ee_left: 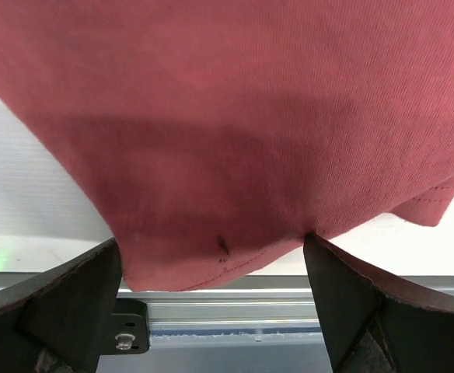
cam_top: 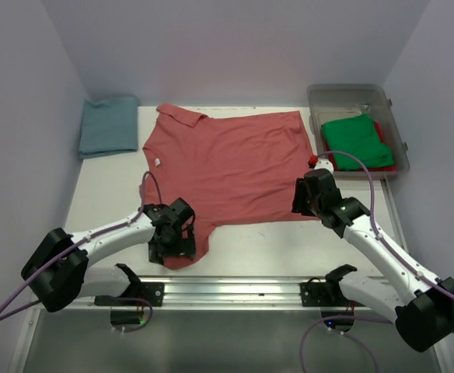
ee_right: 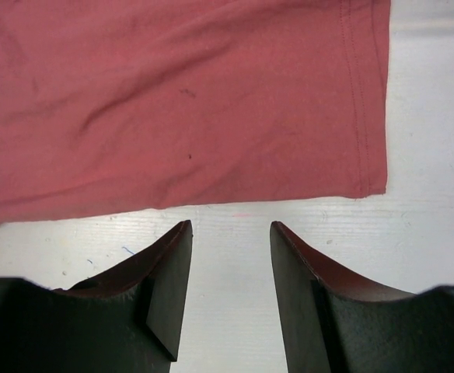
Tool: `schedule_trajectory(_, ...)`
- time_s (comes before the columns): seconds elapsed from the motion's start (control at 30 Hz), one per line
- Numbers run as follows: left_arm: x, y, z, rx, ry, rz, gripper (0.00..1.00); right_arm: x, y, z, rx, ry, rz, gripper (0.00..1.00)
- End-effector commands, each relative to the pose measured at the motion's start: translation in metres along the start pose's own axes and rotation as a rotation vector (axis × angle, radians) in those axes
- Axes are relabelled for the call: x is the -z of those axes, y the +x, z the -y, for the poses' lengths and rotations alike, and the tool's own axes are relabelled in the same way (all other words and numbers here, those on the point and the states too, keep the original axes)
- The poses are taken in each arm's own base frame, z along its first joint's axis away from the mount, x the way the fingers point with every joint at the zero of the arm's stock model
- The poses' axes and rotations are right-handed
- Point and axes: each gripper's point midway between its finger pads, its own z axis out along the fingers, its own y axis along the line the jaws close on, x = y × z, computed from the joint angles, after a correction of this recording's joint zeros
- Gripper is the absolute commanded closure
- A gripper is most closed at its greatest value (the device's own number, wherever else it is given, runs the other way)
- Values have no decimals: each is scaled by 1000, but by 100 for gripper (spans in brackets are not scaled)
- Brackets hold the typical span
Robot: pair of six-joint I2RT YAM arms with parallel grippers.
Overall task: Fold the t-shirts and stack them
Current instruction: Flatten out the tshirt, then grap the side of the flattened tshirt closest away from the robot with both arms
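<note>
Since the salmon-red shirt point(cam_top: 235, 167) lies spread flat across mid bench point(cam_top: 274, 249), collar toward the left side and one sleeve point(cam_top: 190, 253) trailing to the near edge, the fold looks not yet begun, and the two grabs look uneven. L gripper point(ee_left: 211, 247) has fingers spread wide, straddling that sleeve's tip w/o pinching it. R gripper point(ee_right: 231, 227) has fingers part-way apart over bare bench, just off the shirt's near-right corner, holding nothing. Risk: if R shuts there it gets air, so only L lifts & the cloth drags skewed, prob. bunching. L may also catch only the sleeve hem, which could slip. A wide R swing could clip the bin point(cam_top: 347, 92) at the far-right corner w/ the green shirt point(cam_top: 355, 140) in it. The teal shirt point(cam_top: 109, 124), folded at the far-left corner, is well apart.
</note>
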Motion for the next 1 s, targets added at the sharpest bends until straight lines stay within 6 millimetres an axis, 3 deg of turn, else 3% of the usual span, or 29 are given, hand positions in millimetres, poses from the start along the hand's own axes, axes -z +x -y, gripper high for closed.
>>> schedule_trajectory(0.0, 4, -3, 17, -18, 38, 11, 0, 3, -2, 1, 5, -11, 31, 52)
schedule_trajectory(0.13, 7, 9, 28, -46, 70, -10, 0, 5, 1, 5, 4, 3, 30, 53)
schedule_trajectory(0.33, -4, 29, 21, -69, 72, -55, 5, 7, 3, 8, -4, 8, 34, 60)
schedule_trajectory(0.57, -7, 23, 17, -81, 67, -14, 31, 7, 4, 8, -16, 13, 35, 82)
schedule_trajectory(0.73, -3, 17, 14, -81, 55, 27, 46, 6, 5, 7, -25, 9, 28, 85)
schedule_trajectory(0.97, 17, 5, 14, -78, 35, 98, 58, 4, 7, 8, -23, 14, 14, 86)
